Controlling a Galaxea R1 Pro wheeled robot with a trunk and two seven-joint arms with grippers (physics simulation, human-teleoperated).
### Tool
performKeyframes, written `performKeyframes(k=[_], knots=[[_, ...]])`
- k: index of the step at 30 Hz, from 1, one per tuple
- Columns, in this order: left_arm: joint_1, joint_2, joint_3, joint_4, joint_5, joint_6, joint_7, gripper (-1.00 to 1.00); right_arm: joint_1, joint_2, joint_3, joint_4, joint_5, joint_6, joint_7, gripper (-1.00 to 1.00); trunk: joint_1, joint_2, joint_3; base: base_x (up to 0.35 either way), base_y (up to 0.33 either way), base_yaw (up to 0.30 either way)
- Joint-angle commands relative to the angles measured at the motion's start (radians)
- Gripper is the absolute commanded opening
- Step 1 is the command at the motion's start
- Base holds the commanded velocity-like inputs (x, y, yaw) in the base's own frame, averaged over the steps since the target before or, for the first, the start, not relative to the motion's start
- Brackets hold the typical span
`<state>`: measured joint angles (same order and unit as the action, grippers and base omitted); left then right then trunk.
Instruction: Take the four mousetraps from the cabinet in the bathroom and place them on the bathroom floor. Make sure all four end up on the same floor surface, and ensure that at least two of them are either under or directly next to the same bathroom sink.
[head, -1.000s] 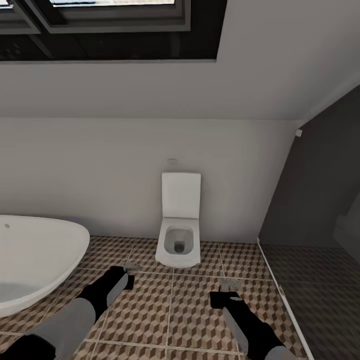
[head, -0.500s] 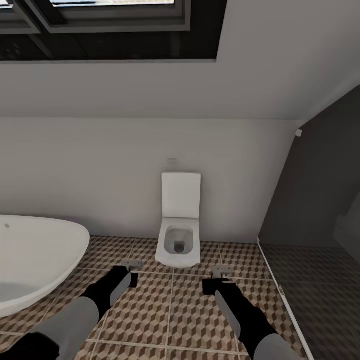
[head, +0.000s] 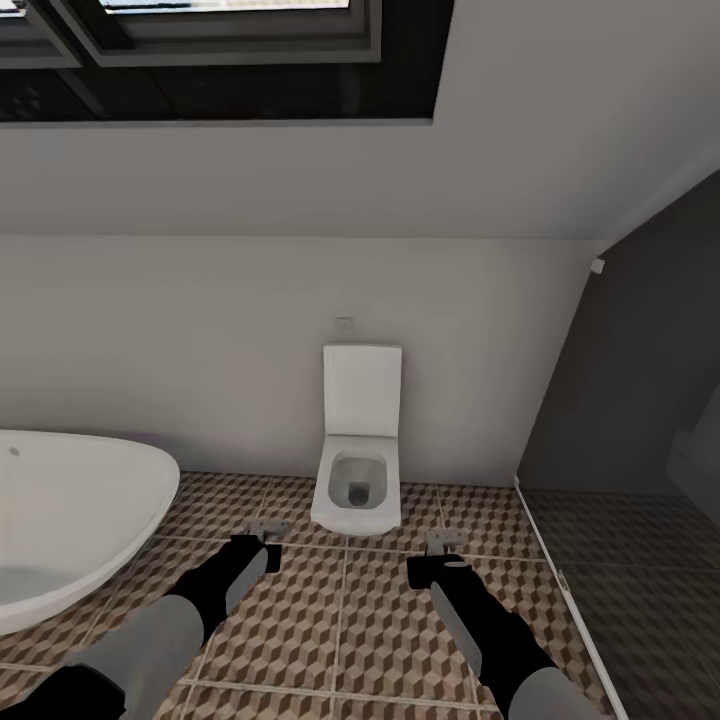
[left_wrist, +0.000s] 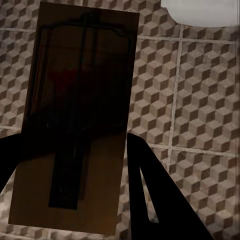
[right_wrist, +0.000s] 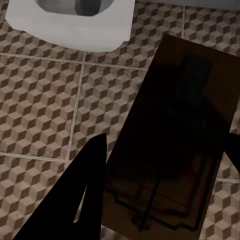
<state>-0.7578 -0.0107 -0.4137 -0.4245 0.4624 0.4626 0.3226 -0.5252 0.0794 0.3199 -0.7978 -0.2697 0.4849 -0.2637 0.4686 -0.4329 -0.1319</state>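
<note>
left hand (head: 262, 527) clamped on a mousetrap (left_wrist: 75, 120), dark plate between its fingers, wire parts dim | right hand (head: 437, 549) gripping another mousetrap (right_wrist: 175, 140), its lower edge cut off | head view: traps mere grey slivers at the hands | both above bathroom floor (head: 350, 620), before toilet (head: 357, 470); bathtub (head: 70, 520) at left

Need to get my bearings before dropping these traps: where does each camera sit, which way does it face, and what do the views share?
Head view: on the head, looking forward and down at the toilet, bathtub and bathroom floor; both forearms, left gripper and right gripper show.
Left wrist view: on the left arm, looking down along dark fingers at a held mousetrap.
Right wrist view: on the right arm, looking down past a finger at its mousetrap.
Shared: cube-pattern tiles and the toilet's front edge.
</note>
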Motion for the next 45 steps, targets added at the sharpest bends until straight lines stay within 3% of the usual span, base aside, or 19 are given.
performKeyframes(k=[1,6,16,26,34,45], knots=[[-0.001,-0.005,-0.008,-0.002,0.007,0.004,0.008,-1.0,-0.001,-0.001,0.004,-0.002,-0.008,0.003,-0.009,-1.0,0.001,-0.002,-0.002,0.0,0.0,0.0],[-0.001,-0.016,-0.008,-0.006,0.007,0.003,0.008,-1.0,-0.001,-0.003,0.004,-0.005,0.001,0.004,-0.009,-1.0,0.001,-0.002,-0.002,0.0,0.0,0.0],[-0.001,-0.02,-0.008,-0.007,0.007,0.002,0.008,-1.0,-0.001,-0.035,0.002,-0.058,0.002,0.004,-0.009,-1.0,0.001,-0.002,-0.002,0.0,0.0,0.0],[-0.001,-0.024,-0.008,-0.007,0.007,0.002,0.007,-1.0,-0.001,-0.038,0.001,-0.066,0.001,0.005,-0.009,-1.0,0.039,-0.072,-0.036,0.0,0.0,0.0],[-0.001,-0.044,-0.009,-0.005,0.007,0.002,0.007,-1.0,-0.001,-0.038,0.001,-0.067,0.001,0.005,-0.009,-1.0,0.07,-0.128,-0.073,0.0,0.0,0.0],[0.0,-0.047,-0.01,-0.005,0.007,0.002,0.007,-1.0,-0.001,-0.038,0.001,-0.067,0.001,0.004,-0.009,-1.0,0.112,-0.205,-0.125,0.0,0.0,0.0]])
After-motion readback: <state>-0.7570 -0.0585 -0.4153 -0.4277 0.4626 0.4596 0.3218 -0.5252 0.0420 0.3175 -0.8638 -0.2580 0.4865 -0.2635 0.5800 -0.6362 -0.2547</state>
